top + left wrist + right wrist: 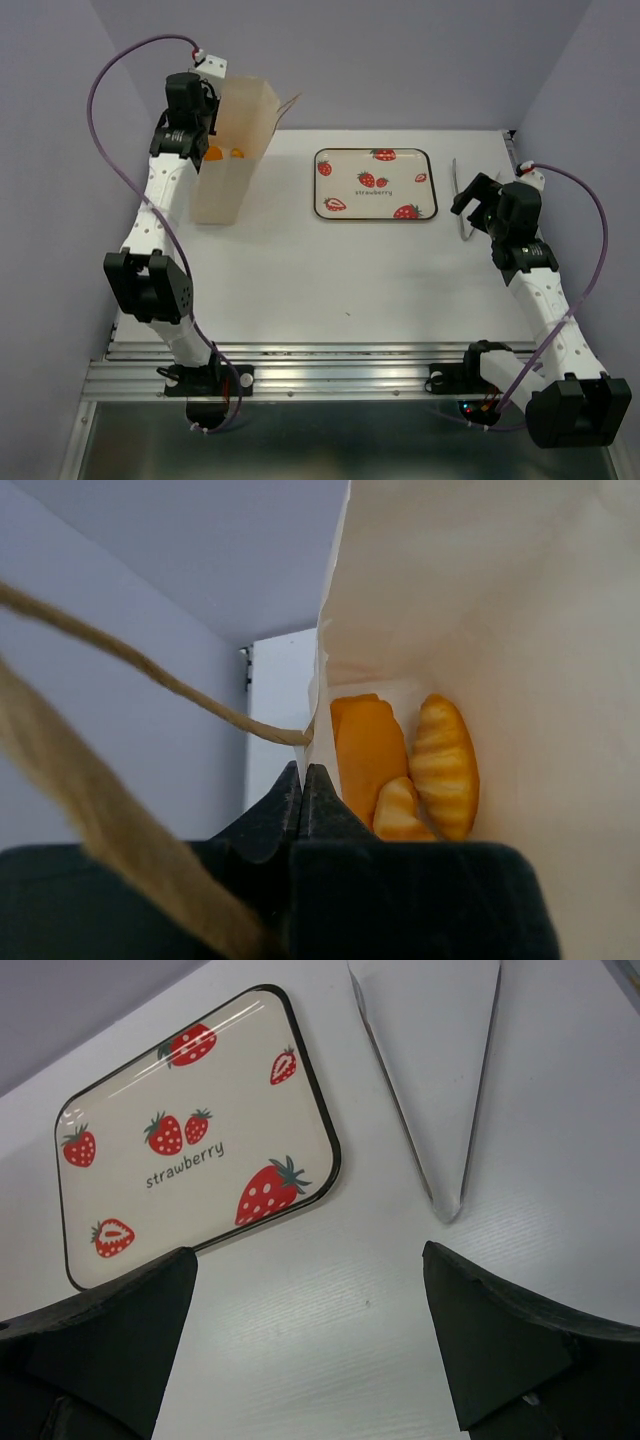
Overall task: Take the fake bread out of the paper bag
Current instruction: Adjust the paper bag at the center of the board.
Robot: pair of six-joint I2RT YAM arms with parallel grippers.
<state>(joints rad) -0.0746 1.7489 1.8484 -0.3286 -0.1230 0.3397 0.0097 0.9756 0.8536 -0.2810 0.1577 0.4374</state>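
The left pincer (302, 792) is closed on the paper bag (480, 600) rim, exposing the bread (400, 765). The right pincer (308, 1260) is wide open and empty; the left should next tip the bag.

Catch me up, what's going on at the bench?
The left gripper is pinched shut on the rim of the paper bag at the far left of the table. The fake bread, three orange pieces, lies inside the bag, none out yet. The right gripper hangs open and empty beside the strawberry tray, which holds nothing.
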